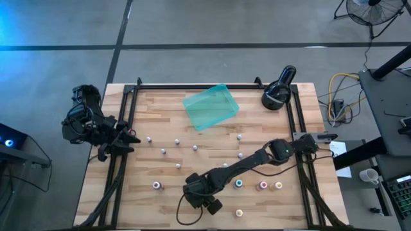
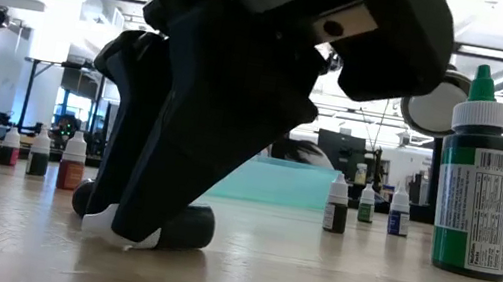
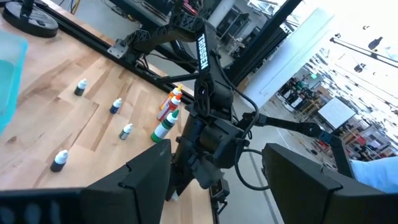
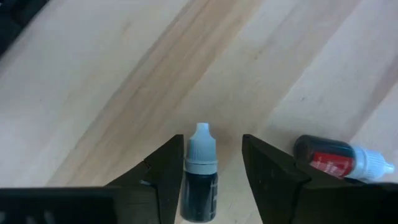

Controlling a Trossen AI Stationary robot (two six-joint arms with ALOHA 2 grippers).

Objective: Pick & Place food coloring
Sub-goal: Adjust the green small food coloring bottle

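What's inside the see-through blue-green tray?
Nothing seems to be inside the teal tray: from above, only wood shows through it. The little bottles stand outside on the table. In the low view the right tool covers only its left part.

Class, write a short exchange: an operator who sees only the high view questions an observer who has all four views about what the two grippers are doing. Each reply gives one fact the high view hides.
Operator: My view hides the right gripper's fingers. Is anything between them?
Observer: Yes. The right gripper has a dark bottle with a pale cap between its fingers, which stand apart with a gap on one side of it.
Operator: And the left gripper, out by the table's left edge?
Observer: The left gripper is open, with nothing between its fingers.
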